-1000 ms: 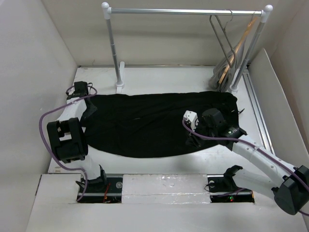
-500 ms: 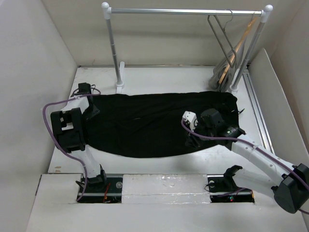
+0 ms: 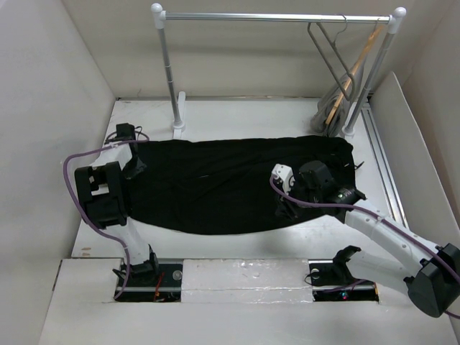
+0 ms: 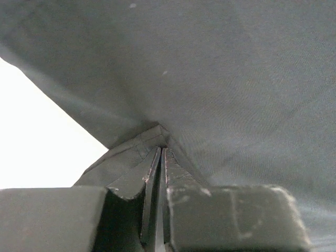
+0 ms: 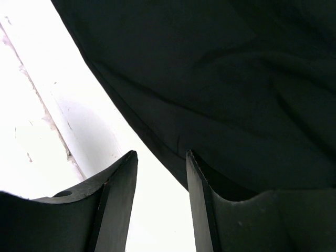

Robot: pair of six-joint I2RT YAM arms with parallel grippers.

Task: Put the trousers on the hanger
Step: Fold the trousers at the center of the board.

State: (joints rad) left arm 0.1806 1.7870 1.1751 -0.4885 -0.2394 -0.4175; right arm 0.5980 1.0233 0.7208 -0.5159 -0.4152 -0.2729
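The white bench carries the black trousers, spread flat across its middle with their length running left to right. Behind them stands a metal clothes rail on two posts. The grey hanger hangs by its hook near the rail's right end, well apart from the trousers, and a wooden hanger leans just beside it. The left pincer sits at the left end of the trousers, its fingers pressed together on a pinched fold of cloth. The right pincer is low over the near edge of the trousers toward the right, its jaws parted with the cloth's edge running between them and nothing clamped.
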